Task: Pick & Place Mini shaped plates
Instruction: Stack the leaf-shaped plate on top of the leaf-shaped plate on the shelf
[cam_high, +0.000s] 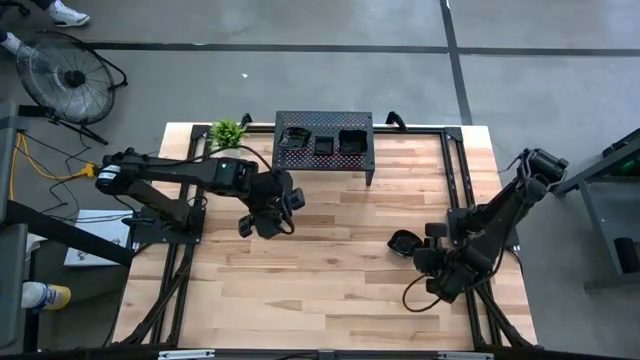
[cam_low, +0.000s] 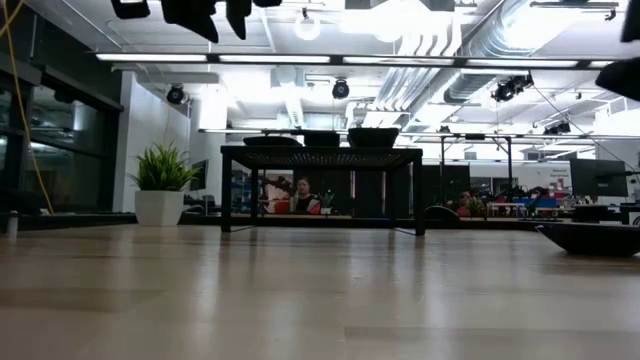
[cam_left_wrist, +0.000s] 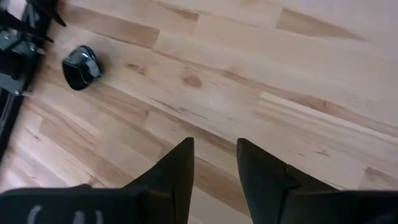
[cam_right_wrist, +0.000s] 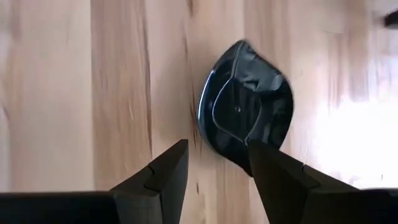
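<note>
Right wrist view showing leaf-shaped plate (cam_right_wrist: 245, 115) lying flat near table's right edge; right gripper (cam_right_wrist: 214, 165) hovering, fingers apart, empty. Left gripper (cam_left_wrist: 214, 165) hanging mid-table, fingers apart, empty.

Three mini plates (cam_high: 323, 143) on one stand (cam_high: 365, 160), one plate (cam_high: 402, 241) on the table (cam_high: 330, 260).

Wooden table (cam_high: 330, 260): stand (cam_high: 324, 141), plant (cam_high: 228, 132), plate (cam_high: 402, 242)
</note>
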